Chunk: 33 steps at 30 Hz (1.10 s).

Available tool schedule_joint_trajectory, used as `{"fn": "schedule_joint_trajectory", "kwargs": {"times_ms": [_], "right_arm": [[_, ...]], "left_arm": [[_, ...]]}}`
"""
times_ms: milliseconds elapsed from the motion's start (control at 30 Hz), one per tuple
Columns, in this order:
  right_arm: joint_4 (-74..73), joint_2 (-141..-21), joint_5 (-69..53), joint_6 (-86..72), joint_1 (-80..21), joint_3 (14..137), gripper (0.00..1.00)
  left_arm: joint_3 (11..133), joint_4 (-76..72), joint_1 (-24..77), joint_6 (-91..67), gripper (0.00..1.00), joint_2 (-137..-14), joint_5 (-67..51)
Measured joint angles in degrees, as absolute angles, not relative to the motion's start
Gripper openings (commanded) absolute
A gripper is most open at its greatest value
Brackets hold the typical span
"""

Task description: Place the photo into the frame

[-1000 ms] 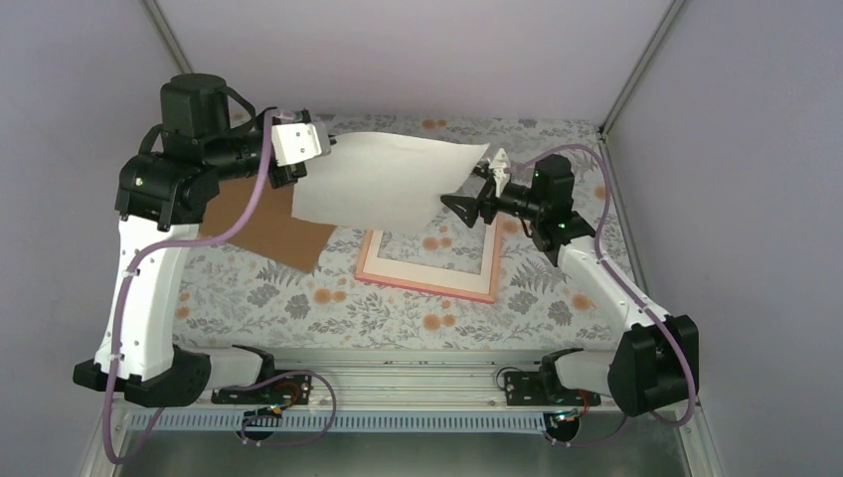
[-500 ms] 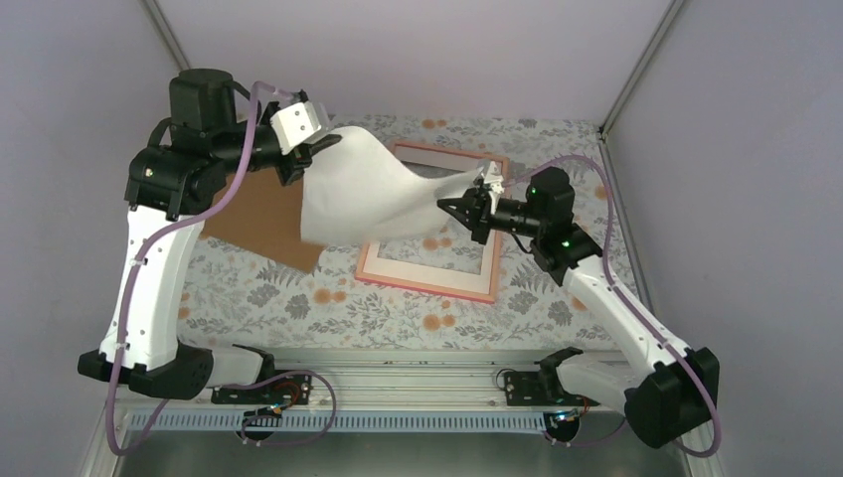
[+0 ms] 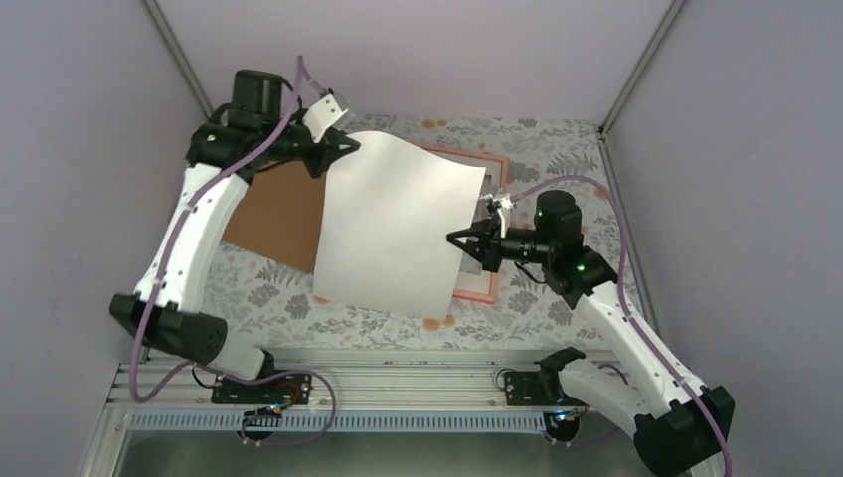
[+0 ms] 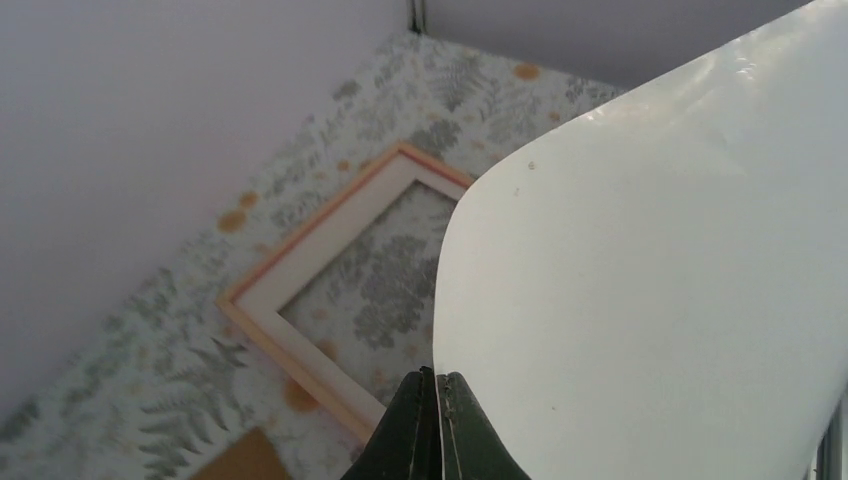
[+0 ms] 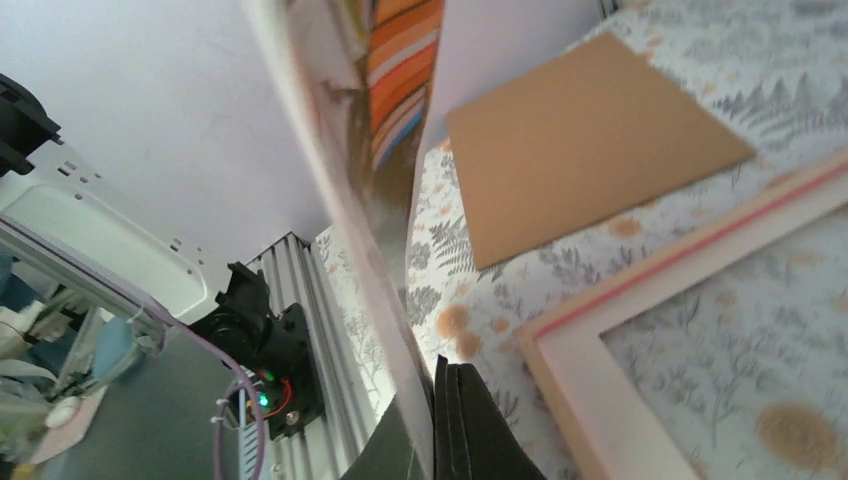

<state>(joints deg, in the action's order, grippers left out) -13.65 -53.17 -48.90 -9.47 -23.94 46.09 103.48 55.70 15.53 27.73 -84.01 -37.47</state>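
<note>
The photo [image 3: 398,234] hangs over the table with its plain white back up, slightly bowed. My left gripper [image 3: 348,146] is shut on its far left corner. My right gripper [image 3: 453,238] is shut on its right edge. In the left wrist view the shut gripper [image 4: 440,376] pinches the white sheet [image 4: 650,280]. In the right wrist view the gripper [image 5: 440,366] holds the sheet edge-on, and orange stripes of the print [image 5: 400,70] show on its underside. The pink frame [image 3: 478,289] lies flat beneath, mostly covered by the photo.
A brown cardboard backing board [image 3: 278,214] lies on the floral cloth to the left of the frame, partly under the photo. Grey walls close in the back and both sides. The aluminium rail [image 3: 398,378] with the arm bases runs along the near edge.
The sheet was curled and raised at the far left. Now it has swung nearer and flattened over the frame. The left arm reached further in, and the right gripper moved nearer at the same height.
</note>
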Motion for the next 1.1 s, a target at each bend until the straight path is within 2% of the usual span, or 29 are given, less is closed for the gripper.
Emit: {"fn": "schedule_joint_trajectory", "kwargs": {"times_ms": [200, 267, 300, 367, 400, 533, 600, 700, 1100], "right_arm": [[-19.3, -56.1, -46.8, -13.6, -21.3, 46.1, 0.03], [-20.6, -57.4, -44.3, -13.9, -18.6, 46.1, 0.03], [-21.1, -58.0, -42.8, -13.8, -17.3, 46.1, 0.03], [-21.5, -59.1, -39.9, -13.5, -15.2, 46.1, 0.03], [-21.5, -59.7, -38.4, -13.3, -14.5, 46.1, 0.03], [-19.3, -63.7, -33.6, -11.7, -13.1, 46.1, 0.03], [-17.5, -67.0, -32.4, -11.6, -12.1, 46.1, 0.03], [-14.9, -71.2, -31.1, -11.7, -11.0, 46.1, 0.03], [-7.6, -84.1, -29.7, -12.6, -10.4, 52.1, 0.04]], "left_arm": [[99.4, 51.2, 15.5, 24.3, 0.03, -91.5, -36.6], [97.1, 48.6, 15.5, 23.3, 0.11, -93.0, -36.5], [96.4, 47.9, 15.6, 23.2, 0.19, -93.5, -36.4], [94.8, 45.6, 15.6, 22.5, 0.48, -94.7, -36.1], [94.6, 44.6, 15.6, 22.3, 0.56, -95.8, -35.8], [98.2, 43.0, 15.6, 22.8, 0.84, -101.9, -33.5], [100.9, 42.0, 15.5, 23.2, 0.94, -105.0, -31.9], [100.2, 40.3, 15.1, 23.3, 1.0, -105.6, -29.3], [84.6, 33.3, 14.2, 22.2, 1.0, -94.8, -21.9]]}}
